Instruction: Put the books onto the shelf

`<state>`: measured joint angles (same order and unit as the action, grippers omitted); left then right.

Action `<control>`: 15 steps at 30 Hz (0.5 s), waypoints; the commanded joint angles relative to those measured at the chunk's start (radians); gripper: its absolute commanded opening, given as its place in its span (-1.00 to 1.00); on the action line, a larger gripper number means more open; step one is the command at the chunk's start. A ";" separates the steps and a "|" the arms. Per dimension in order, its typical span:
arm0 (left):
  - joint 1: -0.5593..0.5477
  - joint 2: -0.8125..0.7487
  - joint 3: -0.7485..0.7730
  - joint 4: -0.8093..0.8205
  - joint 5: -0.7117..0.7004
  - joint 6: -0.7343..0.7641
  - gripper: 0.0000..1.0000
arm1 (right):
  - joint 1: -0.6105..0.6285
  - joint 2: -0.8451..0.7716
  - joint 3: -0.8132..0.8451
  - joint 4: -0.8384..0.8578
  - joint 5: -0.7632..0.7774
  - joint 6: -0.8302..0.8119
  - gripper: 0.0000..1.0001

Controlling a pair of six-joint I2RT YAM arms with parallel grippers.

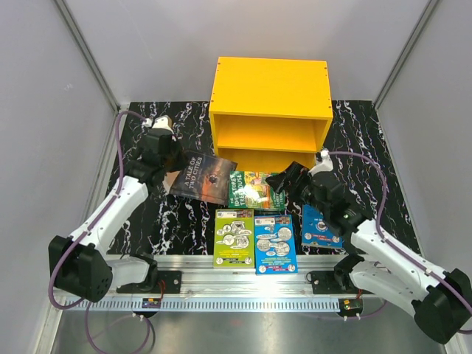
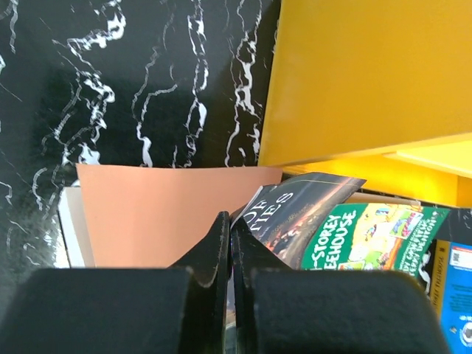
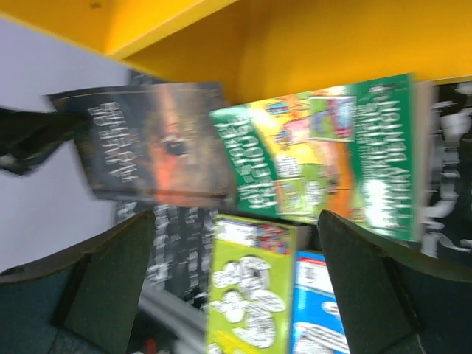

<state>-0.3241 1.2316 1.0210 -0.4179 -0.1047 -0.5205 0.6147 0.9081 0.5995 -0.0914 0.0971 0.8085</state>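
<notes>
The yellow shelf point(image 1: 269, 110) stands at the back of the table. My left gripper point(image 1: 171, 158) is shut on the front cover of the dark "A Tale of Two Cities" book point(image 1: 203, 177). In the left wrist view the gripper point(image 2: 230, 228) pinches that cover point(image 2: 306, 206), which is lifted off a brown inner page point(image 2: 169, 214). A green treehouse book point(image 1: 254, 190) lies in front of the shelf. A lime-green book point(image 1: 234, 237) and a blue book point(image 1: 274, 243) lie nearer me. Another blue book point(image 1: 319, 227) is partly under my right arm. My right gripper point(image 1: 287, 181) hovers open over the green book with nothing between its fingers.
The mat is black marble-patterned point(image 1: 169, 221). A metal rail point(image 1: 236, 265) runs along the near edge, and grey walls enclose the left and right sides. The right wrist view is blurred; it shows the shelf point(image 3: 295, 37), the dark book point(image 3: 155, 140) and the lime-green book point(image 3: 247, 287).
</notes>
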 commanded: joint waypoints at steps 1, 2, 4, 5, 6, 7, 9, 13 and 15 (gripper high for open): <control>-0.006 -0.027 0.062 0.091 0.057 -0.049 -1.00 | 0.023 0.032 -0.052 0.220 -0.197 0.149 0.99; -0.006 -0.029 0.060 0.093 0.065 -0.053 -1.00 | 0.034 0.087 -0.081 0.290 -0.232 0.191 0.99; -0.009 -0.032 0.059 0.091 0.074 -0.068 -1.00 | 0.071 0.158 -0.096 0.463 -0.280 0.280 0.99; -0.010 -0.032 0.057 0.090 0.079 -0.079 -1.00 | 0.109 0.234 -0.090 0.508 -0.283 0.302 0.99; -0.009 -0.037 0.054 0.090 0.080 -0.087 -1.00 | 0.124 0.273 -0.083 0.553 -0.296 0.323 1.00; -0.013 -0.038 0.050 0.090 0.082 -0.093 -1.00 | 0.138 0.357 -0.078 0.647 -0.306 0.374 0.99; -0.016 -0.046 0.044 0.091 0.091 -0.113 -1.00 | 0.174 0.443 -0.052 0.741 -0.336 0.421 0.99; -0.030 -0.057 0.031 0.087 0.096 -0.131 -1.00 | 0.244 0.629 0.031 0.880 -0.341 0.535 1.00; -0.038 -0.064 0.024 0.085 0.094 -0.139 -1.00 | 0.285 0.705 0.077 0.897 -0.318 0.554 1.00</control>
<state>-0.3458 1.2198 1.0206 -0.4271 -0.0582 -0.6048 0.8486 1.5539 0.5907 0.6109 -0.2039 1.2583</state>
